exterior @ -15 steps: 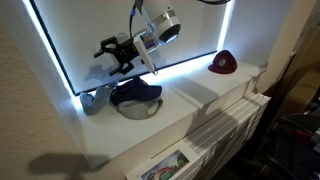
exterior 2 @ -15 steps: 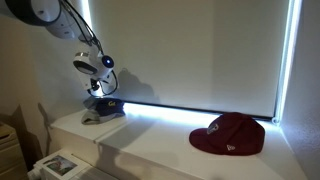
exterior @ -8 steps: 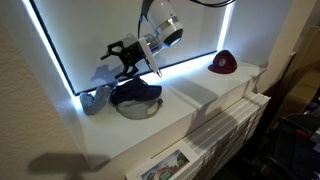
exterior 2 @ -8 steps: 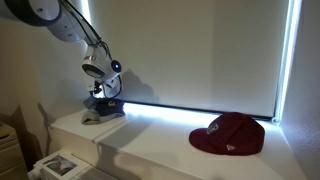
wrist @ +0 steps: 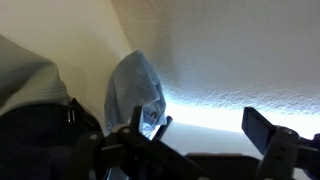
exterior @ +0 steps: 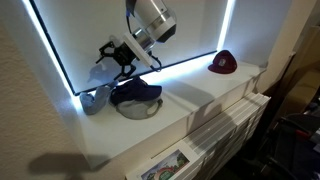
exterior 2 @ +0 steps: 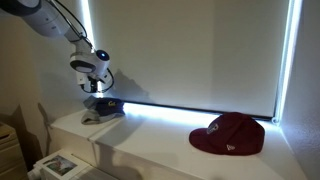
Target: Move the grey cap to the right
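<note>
Task thing: the grey cap (exterior: 90, 101) lies on the white table (exterior: 195, 95) at one end of it, close to the lit window edge. It is just beside the dark navy cap (exterior: 136, 95), which sits on a pale cap.
Wrist view: the grey cap (wrist: 135, 88) shows as a light grey-blue dome beyond the fingers, not between them.
End effector: the end effector (exterior: 118, 58) hangs in the air above the caps at that end and touches nothing. Its fingers stand apart and hold nothing.
Other cap: the maroon cap (exterior: 223, 63) rests well apart, at the opposite end of the table.
Done: it seems nothing of the move, because the grey cap is neither gripped nor lifted.
Left: to come down on the grey cap, close on its soft crown or brim, lift it, and carry it to the right. The place is probably the bare stretch of table between the pile and the maroon cap.
Progress: judged very early, only the approach stage.
</note>
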{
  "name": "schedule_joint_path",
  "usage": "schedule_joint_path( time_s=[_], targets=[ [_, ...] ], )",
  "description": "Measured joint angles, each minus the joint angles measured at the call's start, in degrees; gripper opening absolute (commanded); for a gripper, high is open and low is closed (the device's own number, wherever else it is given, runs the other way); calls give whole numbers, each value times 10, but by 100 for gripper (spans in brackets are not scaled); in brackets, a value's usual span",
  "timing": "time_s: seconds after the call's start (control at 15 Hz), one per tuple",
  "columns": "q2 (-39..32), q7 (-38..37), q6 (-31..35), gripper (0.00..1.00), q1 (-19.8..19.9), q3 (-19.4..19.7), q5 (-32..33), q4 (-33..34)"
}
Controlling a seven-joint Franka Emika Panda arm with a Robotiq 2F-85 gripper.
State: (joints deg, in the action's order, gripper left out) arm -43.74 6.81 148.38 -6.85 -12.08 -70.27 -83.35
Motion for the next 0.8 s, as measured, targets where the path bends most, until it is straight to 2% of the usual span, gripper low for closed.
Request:
schedule_joint_path(
  time_s=[0.13,0.27,0.4,0.6,0.8],
  targets=[
    [23,-100,43,100,-53,32,42,-10],
    [40,-198,54,100,-123,98,76,-20],
    [46,-249,55,100,-167,142,90,-25],
    [45,-253,56,100,-172,152,90,-29],
    [25,-226,52,100,-128,96,91,-10]
  ],
)
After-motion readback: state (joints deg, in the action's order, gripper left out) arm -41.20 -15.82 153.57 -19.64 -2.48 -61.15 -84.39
